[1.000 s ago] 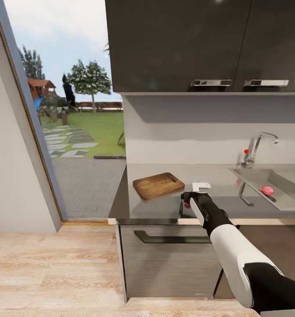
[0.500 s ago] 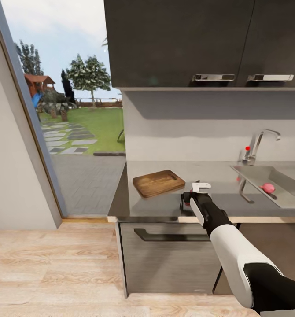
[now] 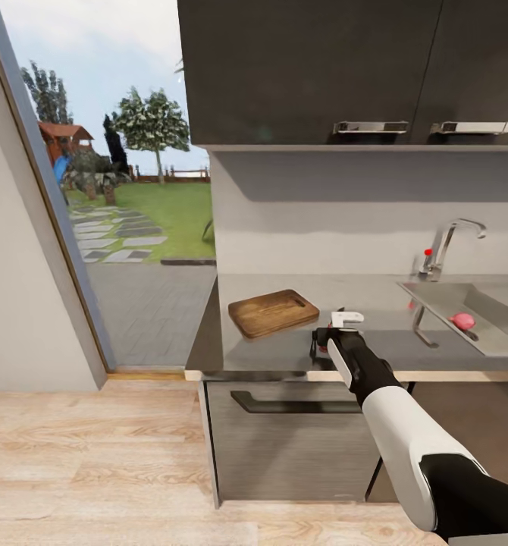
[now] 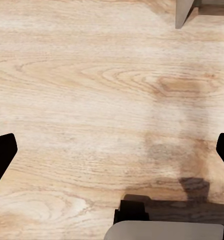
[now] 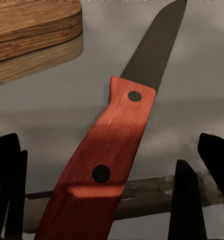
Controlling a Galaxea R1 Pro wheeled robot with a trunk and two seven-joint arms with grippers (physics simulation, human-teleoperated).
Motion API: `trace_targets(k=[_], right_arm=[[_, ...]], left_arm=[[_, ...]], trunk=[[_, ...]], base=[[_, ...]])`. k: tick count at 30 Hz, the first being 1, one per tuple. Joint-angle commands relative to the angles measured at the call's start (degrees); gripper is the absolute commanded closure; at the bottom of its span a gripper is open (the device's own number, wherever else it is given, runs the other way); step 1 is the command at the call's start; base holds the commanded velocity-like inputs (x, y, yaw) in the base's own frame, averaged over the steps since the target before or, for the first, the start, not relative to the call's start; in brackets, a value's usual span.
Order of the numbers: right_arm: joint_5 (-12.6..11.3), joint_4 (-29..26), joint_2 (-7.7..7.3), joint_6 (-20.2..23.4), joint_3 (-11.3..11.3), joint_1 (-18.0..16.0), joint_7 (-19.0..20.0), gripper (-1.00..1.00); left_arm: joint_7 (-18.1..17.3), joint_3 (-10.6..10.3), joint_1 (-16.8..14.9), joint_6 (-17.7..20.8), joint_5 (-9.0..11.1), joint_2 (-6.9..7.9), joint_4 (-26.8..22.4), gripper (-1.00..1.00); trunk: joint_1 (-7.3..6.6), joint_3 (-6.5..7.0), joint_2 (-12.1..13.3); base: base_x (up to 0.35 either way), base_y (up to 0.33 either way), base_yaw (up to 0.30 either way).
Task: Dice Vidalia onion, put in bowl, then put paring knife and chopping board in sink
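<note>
Reaching over the front edge of the countertop (image 3: 284, 353), our right gripper (image 3: 328, 343) hangs just above the knife (image 5: 117, 145), which lies flat on the steel near that edge. In the right wrist view the red handle runs up between the 2 dark fingers (image 5: 187, 200), which stand wide apart on either side of it; we read this claw as open and holding nothing.

Over the last second the whole head view has slid: the wall cabinets (image 3: 315, 72) and the counter sit a little higher in the picture, so the camera has moved, not the objects. The gripper has stayed over the handle throughout, with no visible closing.

The board (image 3: 273, 312) rests just beside the knife, toward the counter's left end. The onion (image 3: 462, 320) lies in the sink (image 3: 504, 345) at the right end, below the tap (image 3: 443, 246). A small white part of the gripper (image 3: 347, 318) peeks out behind the wrist.

The left gripper (image 4: 112, 155) faces the wooden floor (image 4: 91, 90), its 2 tips far apart, open and empty.

We judge the knife pickup to be the step in hand, though the onion is not yet on the board.
</note>
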Motion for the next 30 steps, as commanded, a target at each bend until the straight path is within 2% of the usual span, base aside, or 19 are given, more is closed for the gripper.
trace_targets(k=[1,20,24,30], right_arm=[[0.3,1.4,0.0,0.6,0.0,0.0,-0.2,1.0],[0.3,1.4,-0.11,0.5,-0.1,0.1,-0.4,1.0],[0.3,1.3,-0.94,0.6,-0.1,0.1,-0.5,1.0],[0.3,1.2,-1.22,0.6,-0.2,0.1,-0.6,1.0]], left_arm=[[0.0,0.0,0.0,-0.2,0.1,-0.01,0.0,-1.0],[0.0,0.0,0.0,-0.2,0.1,-0.01,0.0,-1.0],[0.0,0.0,0.0,-0.2,0.1,-0.01,0.0,-1.0],[0.0,0.1,0.0,-0.2,0.1,-0.01,0.0,-1.0]], trunk=[[0.0,-0.07,0.0],[0.0,-0.08,0.0],[0.0,-0.08,0.0],[0.0,-0.08,0.0]], base=[[0.0,0.0,0.0],[0.0,0.0,0.0],[0.0,0.0,0.0],[0.0,0.0,0.0]])
